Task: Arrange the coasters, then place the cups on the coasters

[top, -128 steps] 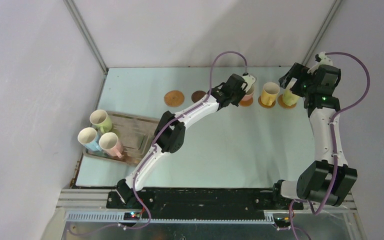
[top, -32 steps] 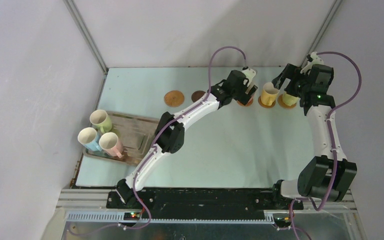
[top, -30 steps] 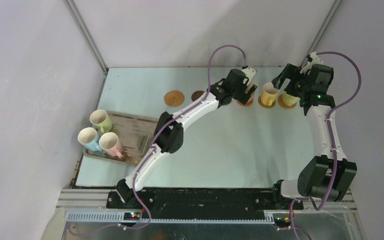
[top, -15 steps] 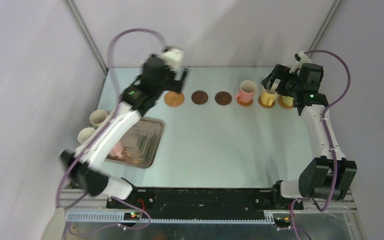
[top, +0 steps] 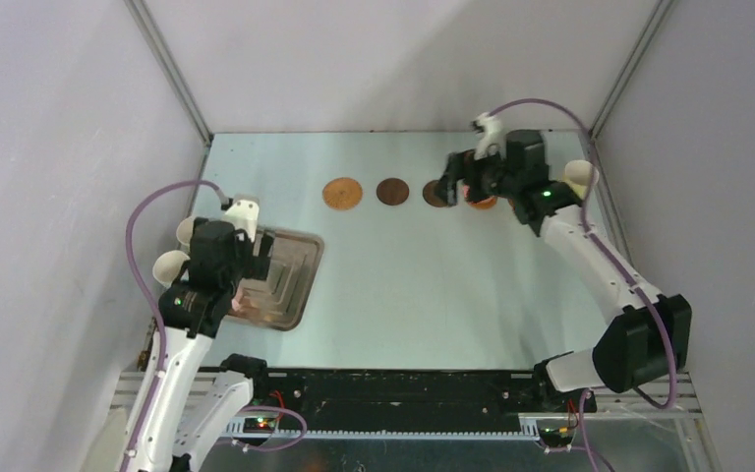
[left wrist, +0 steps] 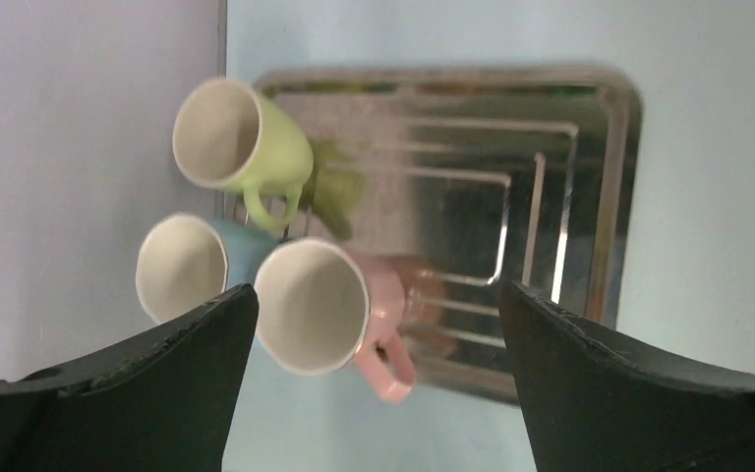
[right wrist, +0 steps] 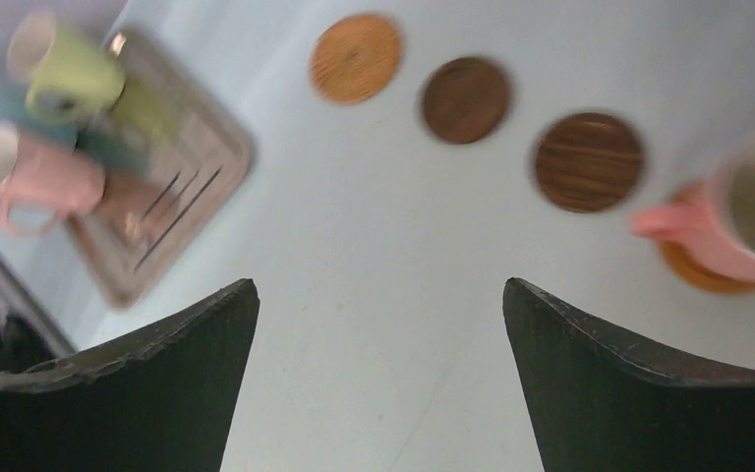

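Left arm (top: pixel 165 388) folded, left gripper (left wrist: pixel 376 295) spread, empty, above tray (left wrist: pixel 560 197) at table's (top: pixel 433 285) left edge; right arm (top: pixel 590 261) stretched, right gripper (right wrist: pixel 378 285) spread, empty, near far edge above dark coaster (right wrist: pixel 588 161).

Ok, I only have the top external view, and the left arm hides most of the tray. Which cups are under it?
Observer: Three, on the left wrist view: a light green cup, a blue cup and a pale pink cup, clustered at one end of the metal tray.
Operator: And what's under the right gripper?
Observer: The right wrist view shows a salmon pink cup standing on an orange-brown coaster, and the dark brown coaster beside it bare.
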Controlling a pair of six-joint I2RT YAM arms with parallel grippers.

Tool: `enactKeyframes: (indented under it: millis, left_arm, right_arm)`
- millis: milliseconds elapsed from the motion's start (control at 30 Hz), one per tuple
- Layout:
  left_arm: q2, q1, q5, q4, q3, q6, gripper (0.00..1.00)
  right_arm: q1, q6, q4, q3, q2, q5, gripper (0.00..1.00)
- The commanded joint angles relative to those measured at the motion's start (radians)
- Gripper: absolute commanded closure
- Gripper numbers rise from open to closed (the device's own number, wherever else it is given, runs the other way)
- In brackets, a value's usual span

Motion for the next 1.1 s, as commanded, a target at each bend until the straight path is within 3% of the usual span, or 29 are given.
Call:
enactKeyframes:
  millis: [0, 133, 300, 467, 567, 833, 1067]
  left_arm:
    - [-0.11, 0.052, -0.049, -0.084, -0.071, 0.047, 0.0]
    - [-0.2, 0.13, -0.038, -0.059, -0.154, 0.077, 0.0]
    - [-0.163, 0.172, -0.061, -0.044, -0.194, 0.075, 0.0]
    - [-0.133, 0.285, -0.018, -0.014, -0.168, 0.067, 0.0]
    - [-0.122, 0.372, 0.044, 0.014, -0.149, 0.066, 0.0]
    - [-0.131, 0.783, 0.326, 0.158, -0.171, -0.031, 0.0]
    - [-0.137, 0.879, 0.375, 0.208, -0.192, -0.06, 0.0]
  right_arm:
    - [0.254, -0.185, -0.011, 0.081, 0.08, 0.024, 0.0]
    - [0.472, -0.275, -0.126, 0.255, 0.239, 0.098, 0.01]
    - [0.639, -0.285, -0.266, 0.548, 0.472, 0.085, 0.01]
    - [0.728, -0.248, -0.343, 0.765, 0.666, -0.038, 0.01]
    - [0.774, -0.223, -0.414, 0.923, 0.773, -0.029, 0.01]
    - [0.832, -0.096, -0.353, 1.061, 0.943, 0.024, 0.0]
    - [0.883, -0.024, -0.302, 1.197, 1.078, 0.079, 0.01]
